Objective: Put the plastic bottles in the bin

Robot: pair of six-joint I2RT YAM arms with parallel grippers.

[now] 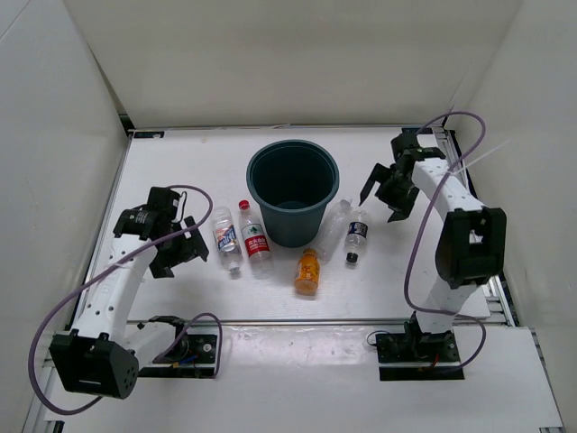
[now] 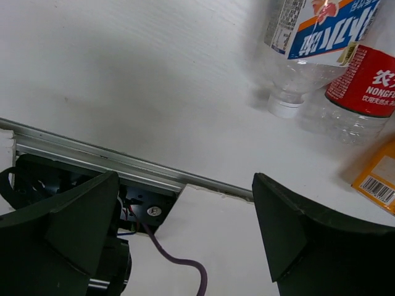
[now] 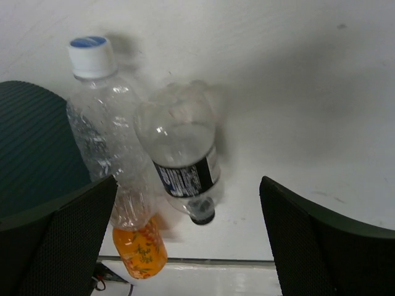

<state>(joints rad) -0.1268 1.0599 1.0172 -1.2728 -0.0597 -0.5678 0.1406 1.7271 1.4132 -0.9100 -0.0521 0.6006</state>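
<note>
The dark teal bin [image 1: 293, 225] stands upright at the table's middle. Left of it lie the blue-white label bottle [image 1: 226, 237] and the red-label bottle [image 1: 253, 239]. In front lies the orange bottle [image 1: 307, 271]. To its right lie the plain clear bottle [image 1: 334, 227] and the dark-label bottle [image 1: 357, 236]. My left gripper [image 1: 183, 252] is open and empty, just left of the blue-white bottle [image 2: 321, 31]. My right gripper [image 1: 383, 200] is open and empty, above and right of the dark-label bottle [image 3: 182, 160] and the plain bottle [image 3: 102, 123].
White walls enclose the table on three sides. An aluminium rail [image 2: 92, 151] runs along the near edge by the left arm's base, with a purple cable [image 2: 179, 262] beside it. The bin's wall [image 3: 31, 148] fills the left of the right wrist view.
</note>
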